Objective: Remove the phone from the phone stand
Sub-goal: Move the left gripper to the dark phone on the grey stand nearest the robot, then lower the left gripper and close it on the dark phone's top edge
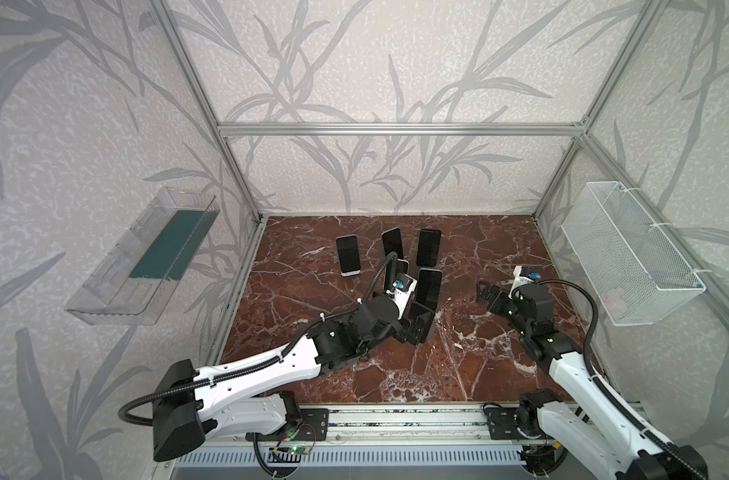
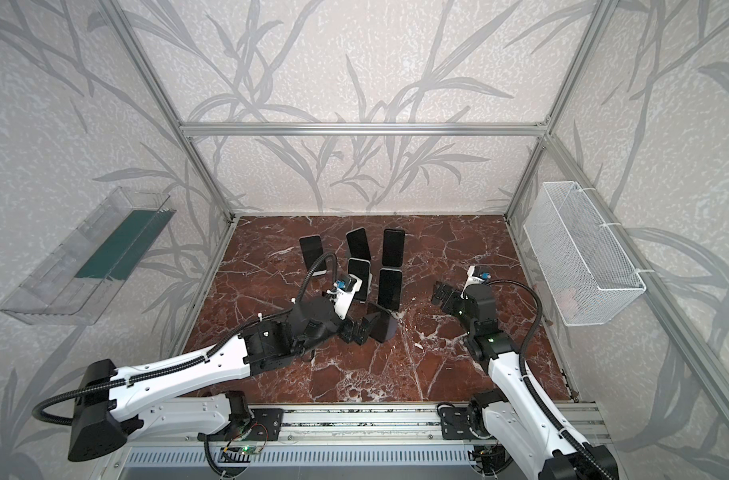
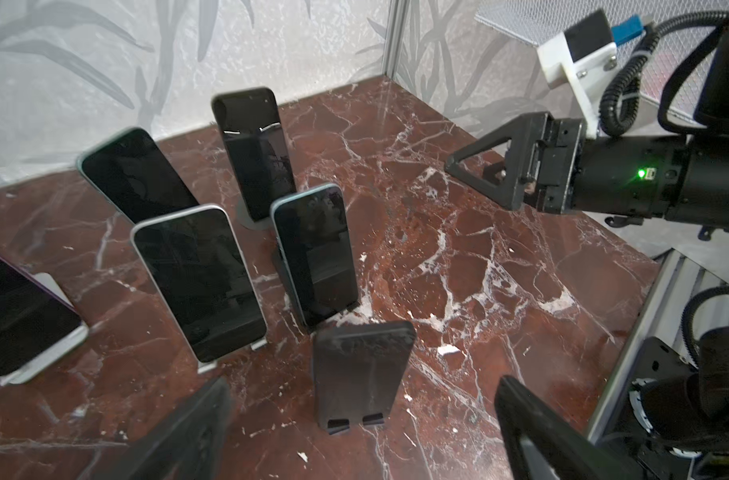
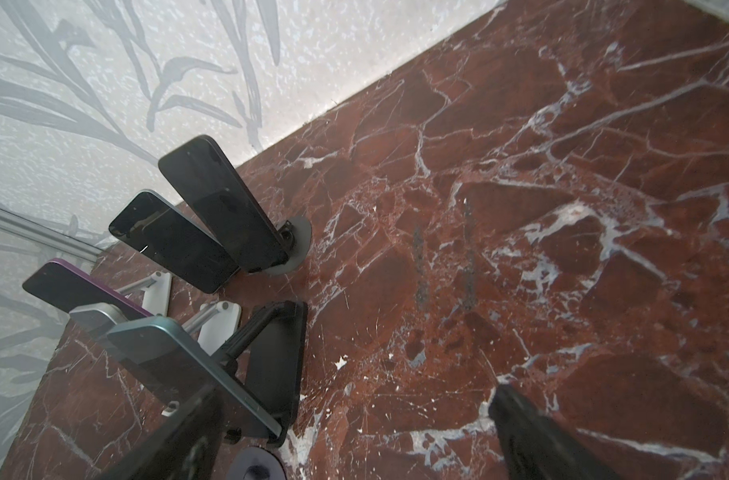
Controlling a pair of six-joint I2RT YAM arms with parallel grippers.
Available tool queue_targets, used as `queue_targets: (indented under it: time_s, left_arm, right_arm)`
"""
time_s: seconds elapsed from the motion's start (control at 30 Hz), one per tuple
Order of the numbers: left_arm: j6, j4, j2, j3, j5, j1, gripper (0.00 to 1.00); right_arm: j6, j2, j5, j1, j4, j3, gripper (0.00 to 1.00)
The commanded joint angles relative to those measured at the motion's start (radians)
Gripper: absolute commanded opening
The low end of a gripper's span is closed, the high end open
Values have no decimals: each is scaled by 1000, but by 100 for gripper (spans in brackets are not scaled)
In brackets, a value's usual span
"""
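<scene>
Marble table (image 1: 479,365) bears six phones (image 1: 428,247) on stands; left end effector (image 3: 360,390), right end effector (image 4: 356,397) gape empty.

Both top views show you the whole table (image 1: 479,365) from high up front. Your wrist cameras sit low, close, both seeing the phones (image 3: 198,282).

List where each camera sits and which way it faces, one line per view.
Top views: high at the front, looking down toward the back wall; both arms, left gripper and right gripper show.
Left wrist: on the left arm, low, facing the phones across the marble floor; own fingertips and the right gripper show.
Right wrist: on the right arm, tilted down at the floor; own fingertips show.
Shared: both wrist views catch the black phone on the round base.
</scene>
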Motion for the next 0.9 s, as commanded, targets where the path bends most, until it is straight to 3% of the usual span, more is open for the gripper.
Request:
queue_targets:
  time_s: [0.0,0.13,0.33,0.73,0.87]
  left_arm:
    - [-41,34,33,-34,-10,-5,99]
    - [-3,68,45,-76,-37,-4,99]
    - [-41,377,24,-256,-31,-5,99]
    - [-75,504,113,-301,-19,-15,99]
    - [-27,434,134,-241,-53,-16,99]
  right_arm:
    - [17,-17,-18,-1,58,-2,98]
    - [12,-14,-9,-1,58,-2,98]
    - [12,4,-23,1,66,-2,97]
    - [9,6,-20,2,64,-5,96]
    - [6,4,-23,2,70,-9,96]
